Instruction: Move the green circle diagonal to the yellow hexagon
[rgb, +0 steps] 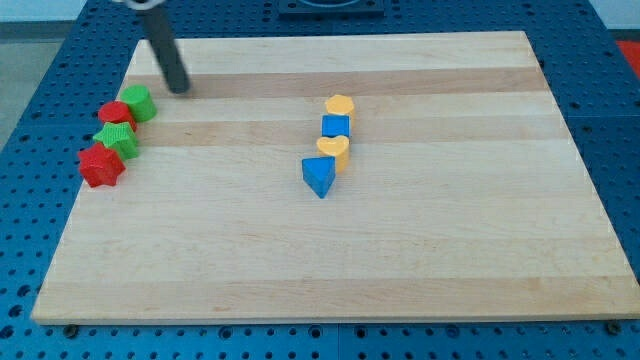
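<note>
Eight blocks are lying on the wooden board (400, 260): two red, two green, two yellow and two blue. We are counting four in a cluster at the view's left edge, namely the green circle (139, 103), a red circle (116, 113), a green star (117, 139) and a red star (101, 165). Four more are lining up near the middle: the yellow hexagon (339, 105) at the top, a blue cube (336, 126), a yellow heart (334, 150) and a blue triangle (318, 176). The green circle is sitting as a short round plug, topmost in its cluster, well apart from the hexagon. We are resting my tip (180, 88), a plain rod with no fingers to open or close, just beside the green circle on its upper right, gripping nothing.
</note>
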